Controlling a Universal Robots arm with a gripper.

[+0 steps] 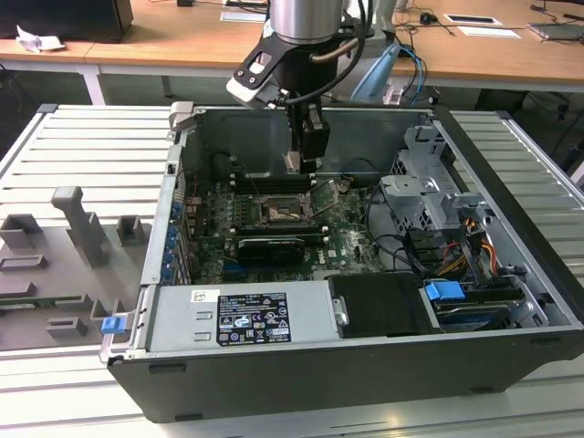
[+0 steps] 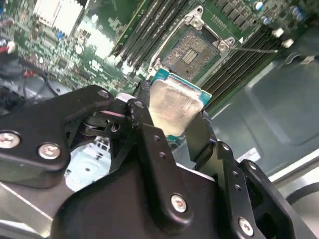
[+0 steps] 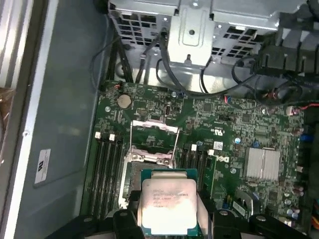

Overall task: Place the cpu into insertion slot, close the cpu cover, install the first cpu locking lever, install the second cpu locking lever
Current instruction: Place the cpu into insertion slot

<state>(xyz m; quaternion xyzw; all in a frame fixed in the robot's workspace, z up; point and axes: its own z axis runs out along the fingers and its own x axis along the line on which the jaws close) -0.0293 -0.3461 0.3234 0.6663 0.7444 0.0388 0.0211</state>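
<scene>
My gripper (image 1: 302,157) hangs inside the open computer case, shut on the cpu (image 2: 172,105), a pale silvery square chip on a green-blue base. The black fingers (image 2: 141,107) clamp its two opposite edges. In the first wrist view the cpu (image 3: 167,206) hovers above the green board and covers part of the insertion slot (image 3: 130,175). The second wrist view shows the insertion slot (image 2: 191,49) bare, with the chip held off to one side of it. The cpu cover (image 3: 153,141) stands swung up on its hinge. A thin wire lever (image 2: 255,49) sticks out beside the socket.
Long black memory slots (image 3: 105,172) flank the socket on both sides. A black card (image 1: 266,246) and power supply (image 1: 242,315) lie toward the case front. The drive cage (image 1: 422,187) with loose cables fills the exterior view's right. Grey fixtures (image 1: 78,228) sit outside, on the left.
</scene>
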